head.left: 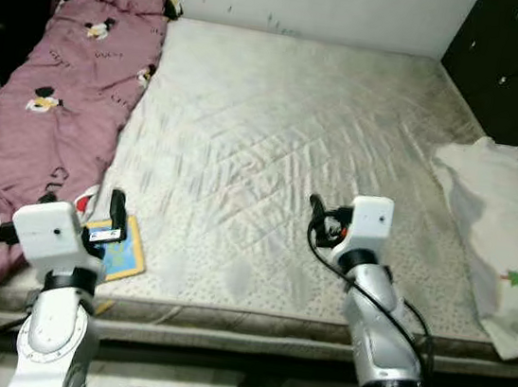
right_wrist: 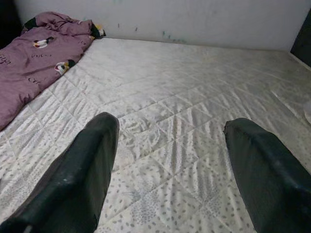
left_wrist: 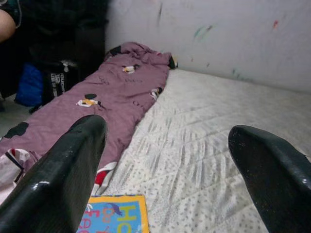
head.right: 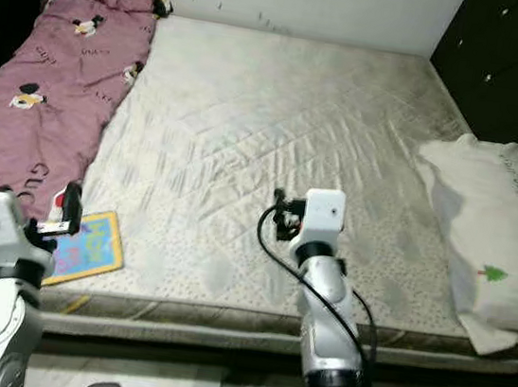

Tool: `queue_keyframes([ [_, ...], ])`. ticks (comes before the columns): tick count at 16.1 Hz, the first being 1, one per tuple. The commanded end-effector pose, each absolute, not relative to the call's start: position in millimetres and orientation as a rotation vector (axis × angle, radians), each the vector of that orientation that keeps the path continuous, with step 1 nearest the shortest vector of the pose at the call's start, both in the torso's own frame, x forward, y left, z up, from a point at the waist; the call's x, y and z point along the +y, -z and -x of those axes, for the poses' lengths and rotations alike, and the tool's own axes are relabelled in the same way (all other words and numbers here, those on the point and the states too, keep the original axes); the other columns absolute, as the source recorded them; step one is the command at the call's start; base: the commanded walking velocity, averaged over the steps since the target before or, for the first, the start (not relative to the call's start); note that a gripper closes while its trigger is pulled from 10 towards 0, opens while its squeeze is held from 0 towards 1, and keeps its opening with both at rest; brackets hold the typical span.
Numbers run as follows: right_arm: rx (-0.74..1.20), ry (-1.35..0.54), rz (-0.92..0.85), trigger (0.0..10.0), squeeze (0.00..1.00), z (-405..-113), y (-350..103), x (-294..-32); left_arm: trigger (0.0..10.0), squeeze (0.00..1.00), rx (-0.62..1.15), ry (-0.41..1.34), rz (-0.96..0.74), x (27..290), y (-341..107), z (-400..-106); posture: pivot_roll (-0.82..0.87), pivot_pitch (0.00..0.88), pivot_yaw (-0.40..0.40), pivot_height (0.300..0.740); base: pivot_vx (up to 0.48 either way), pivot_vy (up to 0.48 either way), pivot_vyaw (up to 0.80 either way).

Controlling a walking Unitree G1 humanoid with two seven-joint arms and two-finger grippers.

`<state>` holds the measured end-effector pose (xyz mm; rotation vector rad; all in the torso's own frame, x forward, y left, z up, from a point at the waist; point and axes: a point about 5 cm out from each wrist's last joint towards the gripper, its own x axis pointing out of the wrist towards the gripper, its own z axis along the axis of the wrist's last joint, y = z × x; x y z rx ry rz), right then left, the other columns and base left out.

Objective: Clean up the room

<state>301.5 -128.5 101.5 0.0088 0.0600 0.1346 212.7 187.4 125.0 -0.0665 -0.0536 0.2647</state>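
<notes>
Leftmost, pink duvet (head.left: 56, 100) lies along mattress (head.left: 273, 157) edge. Left gripper (left_wrist: 175, 170), jaws apart, empty, hovers just above colourful book (head.left: 119, 253) at front edge. Right gripper (right_wrist: 170, 170), jaws apart, empty, over mid-mattress. White pillow (head.left: 506, 240) far right.

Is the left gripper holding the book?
No. The left gripper has its jaws open and empty above the book, which lies flat on the mattress.

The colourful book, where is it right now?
In the head views the book lies flat on the mattress near its front edge, on the robot's left, beside the pink blanket and just ahead of the open left gripper.
</notes>
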Motion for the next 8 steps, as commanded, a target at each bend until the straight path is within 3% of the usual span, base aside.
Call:
queue_keyframes([
  [1,0.055,-0.118,-0.006,10.0,0.00,-302.9,-105.7,-131.9,10.0,0.00,-0.053,-0.242,0.076,184.8,-127.3,-215.8,0.11,0.082,-0.043,0.740,0.000,0.390,-0.80],
  [6,0.059,-0.118,-0.007,10.0,0.00,-300.3,-107.6,-131.9,10.0,0.00,-0.052,-0.210,0.076,180.8,-129.5,-215.8,0.12,0.091,-0.044,0.740,0.000,0.480,-0.80],
  [8,0.050,-0.130,-0.008,10.0,0.00,-300.5,-109.1,-129.8,10.0,0.00,-0.053,-0.206,0.078,180.5,-129.7,-215.9,0.12,0.091,-0.044,0.740,0.000,0.120,0.00],
])
